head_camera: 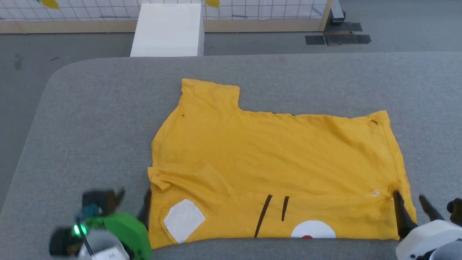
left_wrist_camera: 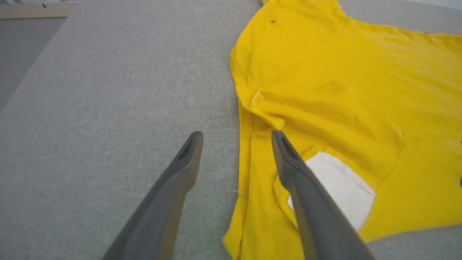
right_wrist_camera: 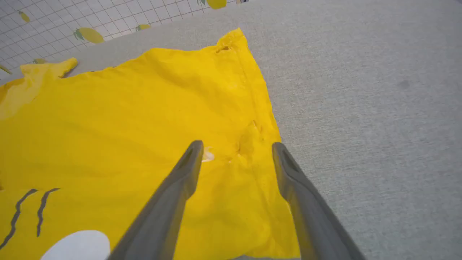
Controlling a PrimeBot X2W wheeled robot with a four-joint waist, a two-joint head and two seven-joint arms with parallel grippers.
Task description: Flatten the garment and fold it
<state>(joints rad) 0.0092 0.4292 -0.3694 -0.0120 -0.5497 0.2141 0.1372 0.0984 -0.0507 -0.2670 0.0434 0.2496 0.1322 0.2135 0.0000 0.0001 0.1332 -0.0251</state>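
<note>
While both sets of jaws stand wide apart with nothing between them, the left gripper (left_wrist_camera: 236, 139) straddles the shirt's (head_camera: 270, 151) left edge: one finger (left_wrist_camera: 306, 202) lies over the yellow cloth beside a white patch (left_wrist_camera: 339, 184), the other over bare grey table (head_camera: 90, 126). Whether either finger touches, I cannot tell. The right gripper (right_wrist_camera: 237, 146) sits at the near right corner, by the hem, its left finger over the cloth and its right finger at the shirt's right edge. The shirt lies across the middle of the table, neck end to the left and hem to the right, its near edge close to the table's near rim. It is mostly flat, with light creases. One sleeve (head_camera: 211, 94) juts out at the far left; the near one is bunched and folded inward above the white patch. Most of the upper layer is plain yellow, while the near strip shows print – two black stripes (head_camera: 263, 216) and a white round patch (head_camera: 313, 229) with a red dot (head_camera: 306, 237) at the fold. Beyond the table, a white block (head_camera: 168, 30) stands on the floor before a gridded wall (head_camera: 270, 9).
</note>
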